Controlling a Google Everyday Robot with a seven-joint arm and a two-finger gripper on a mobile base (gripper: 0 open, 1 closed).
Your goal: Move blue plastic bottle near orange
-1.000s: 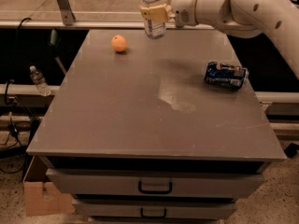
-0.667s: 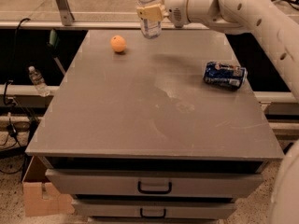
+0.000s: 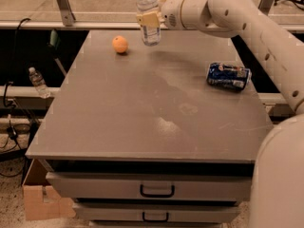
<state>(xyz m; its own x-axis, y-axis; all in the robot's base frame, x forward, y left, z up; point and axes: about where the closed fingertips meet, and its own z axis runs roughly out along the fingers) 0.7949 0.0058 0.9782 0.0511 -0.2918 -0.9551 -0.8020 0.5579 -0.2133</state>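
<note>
Pincer (image 3: 148, 19) clamped on tall clear bluish plastic bottle (image 3: 151, 33), upright, apparently just above grey table (image 3: 142, 118) at its far side, near small round orange (image 3: 120, 44), to its right. Your risk: release it high or tilted and it topples, knocking the orange away.

High front view down onto table (image 3: 142, 113), tool (image 3: 150, 20) at far edge.

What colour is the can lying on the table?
The can is blue with white marks, camera view. The gripper holds the bottle near the orange.
</note>
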